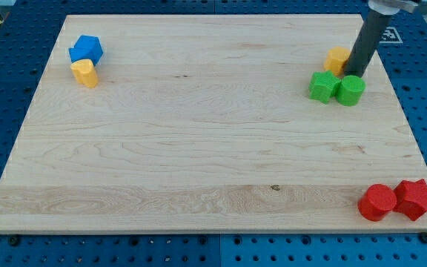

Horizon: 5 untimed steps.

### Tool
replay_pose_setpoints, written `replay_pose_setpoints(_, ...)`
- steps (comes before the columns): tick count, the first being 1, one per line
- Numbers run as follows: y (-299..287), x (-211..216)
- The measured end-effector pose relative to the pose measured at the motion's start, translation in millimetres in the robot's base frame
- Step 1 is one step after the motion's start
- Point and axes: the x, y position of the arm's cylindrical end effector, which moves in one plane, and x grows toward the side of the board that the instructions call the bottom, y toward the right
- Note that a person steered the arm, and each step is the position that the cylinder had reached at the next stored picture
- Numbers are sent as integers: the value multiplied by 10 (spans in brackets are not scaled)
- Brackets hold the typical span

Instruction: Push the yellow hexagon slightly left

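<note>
The yellow hexagon [337, 58] sits near the board's upper right, just above the green blocks. My tip [353, 74] is at the hexagon's right side, touching or nearly touching it, and just above a round green block [351, 90]. A green star-like block [322, 86] lies beside the round one, on its left. The rod slants up toward the view's top right.
A blue block [86, 50] and a yellow block [84, 73] sit together at the upper left. A red round block [377, 202] and a red star [415, 199] sit at the lower right corner. The wooden board [199, 133] lies on a blue perforated table.
</note>
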Motion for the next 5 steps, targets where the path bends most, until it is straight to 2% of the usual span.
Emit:
replay_pose_setpoints(2, -143, 0)
replay_pose_setpoints(3, 90, -15)
replay_pose_setpoints(5, 58, -186)
